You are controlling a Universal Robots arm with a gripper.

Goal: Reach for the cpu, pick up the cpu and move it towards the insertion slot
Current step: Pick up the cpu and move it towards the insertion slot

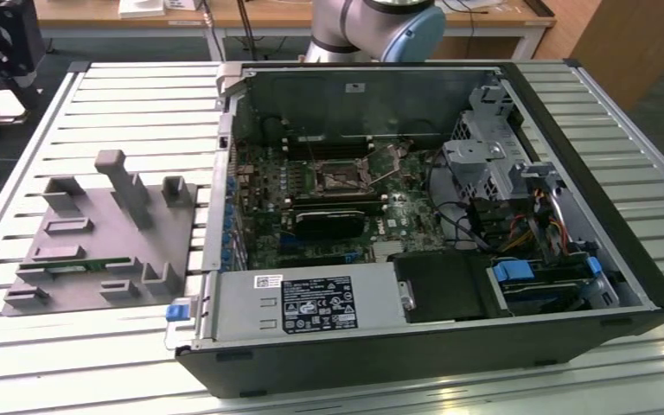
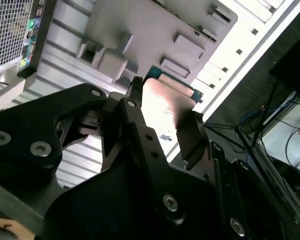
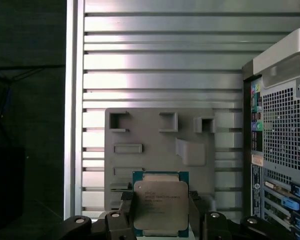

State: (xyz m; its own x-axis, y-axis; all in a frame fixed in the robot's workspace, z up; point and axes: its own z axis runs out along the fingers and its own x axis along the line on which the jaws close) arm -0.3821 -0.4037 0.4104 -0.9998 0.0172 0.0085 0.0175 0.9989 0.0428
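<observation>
In both wrist views my gripper [image 3: 161, 216] is shut on the cpu [image 3: 161, 204], a flat square chip with a silvery-beige top and a green rim. One black finger [image 3: 127, 212] presses each side of it. The second wrist view has the cpu [image 2: 166, 102] clamped in the gripper [image 2: 162, 119], held in the air over the grey fixture plate [image 2: 140, 30]. In the exterior view the insertion slot [image 1: 341, 179], a square socket with a metal frame and dark centre, lies on the motherboard inside the open computer case [image 1: 609, 216].
The grey fixture plate [image 1: 101, 233] with raised blocks lies on the slatted metal table [image 1: 136, 95], at the exterior view's left of the case, with a green memory stick [image 1: 79, 266] on it. A black heatsink-like block [image 1: 332, 222] sits beside the socket. The arm's base [image 1: 373, 30] stands behind the case.
</observation>
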